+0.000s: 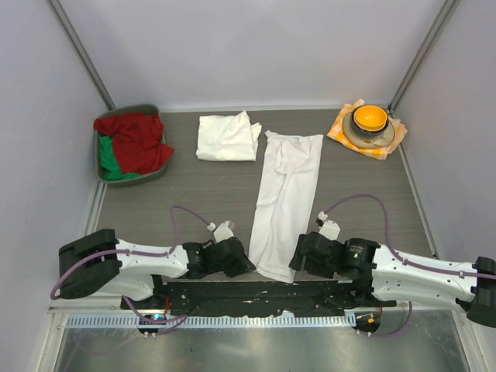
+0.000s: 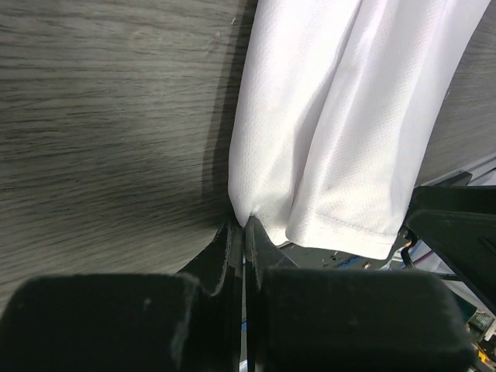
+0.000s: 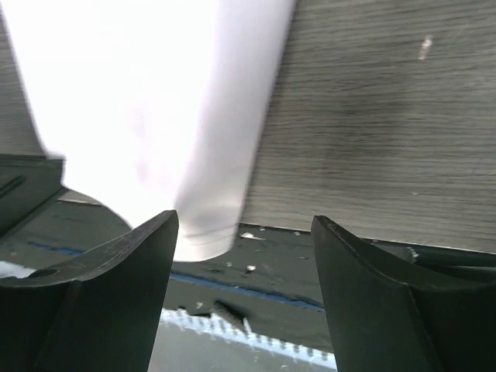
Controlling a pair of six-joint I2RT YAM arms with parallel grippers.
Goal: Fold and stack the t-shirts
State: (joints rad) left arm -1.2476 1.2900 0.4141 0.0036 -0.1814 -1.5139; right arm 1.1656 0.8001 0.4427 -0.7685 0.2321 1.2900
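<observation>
1. White cotton t-shirt [image 1: 285,203], a long strip on the grey wood-grain counter [image 1: 194,194], just right of the folded white t-shirt [image 1: 227,138].
2. Left pincer [image 2: 242,225] clenched on its hem corner; right pincer [image 3: 242,221] released.
3. Risk imo: right grabs one layer, fold skews.

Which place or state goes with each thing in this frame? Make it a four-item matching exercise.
1. left gripper
2. right gripper
3. folded t-shirt
4. orange bowl

A. on the checked cloth, far right
B. fingers open
C. far side, beside the grey bin
D. fingers shut on the long t-shirt, at its near corner

Pairs: 1-D, 2-B, 3-C, 4-A
</observation>
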